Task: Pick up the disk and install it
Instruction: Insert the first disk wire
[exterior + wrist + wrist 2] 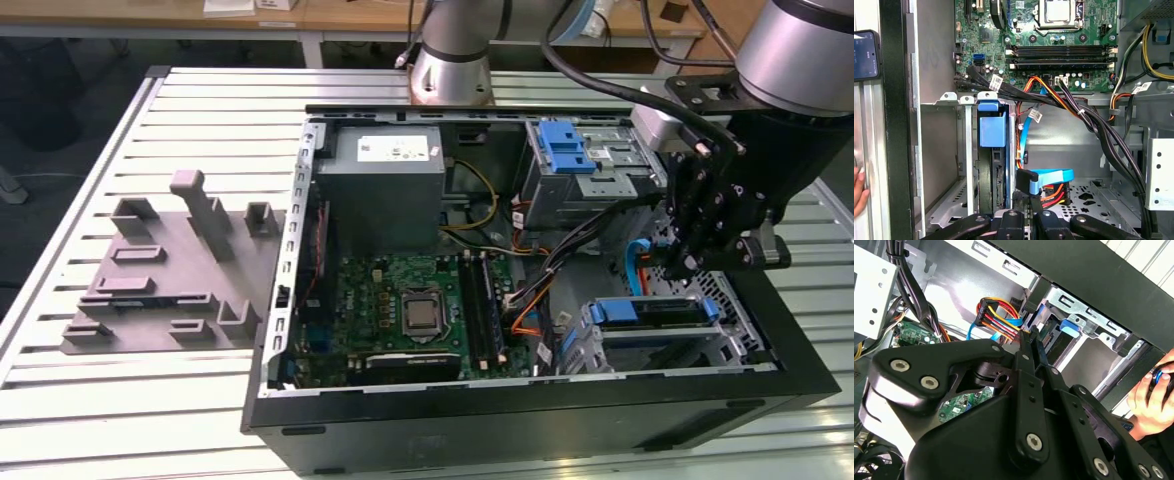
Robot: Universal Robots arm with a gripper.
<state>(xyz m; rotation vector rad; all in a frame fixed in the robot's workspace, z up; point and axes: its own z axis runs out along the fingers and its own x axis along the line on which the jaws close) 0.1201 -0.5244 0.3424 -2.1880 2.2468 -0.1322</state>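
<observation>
— Well, start with the case (534, 420): where does the gripper (691, 262) sit in it?

— Down inside the open case, with the drive cage (727, 345) just below and beside its tips.

— And the disk (650, 312)?

— It lies in that cage, close under the gripper. In the first wrist view it stands edge-on in its slot, the blue carrier (991, 131) facing out, just to one side of the fingertips. It looks seated or nearly so; how deep it sits cannot be told.

— What do the jaws show?

— Drawn close together, almost no gap. A black cable plug (1025, 178) on a blue ribbon sits right at the tips; whether it is pinched cannot be told. The disk is not in the grip.

— How would the disk handle?

— Probably stiff, dense and fairly heavy for its size, with smooth metal faces that could slip. It is likely sensitive to knocks. The plastic carrier is the lighter, springier part and may flex.

— Where to take hold, then?

— Judging from the cage, by the carrier's exposed front edge, or across the two long sides, keeping off the label face and connector end.
</observation>
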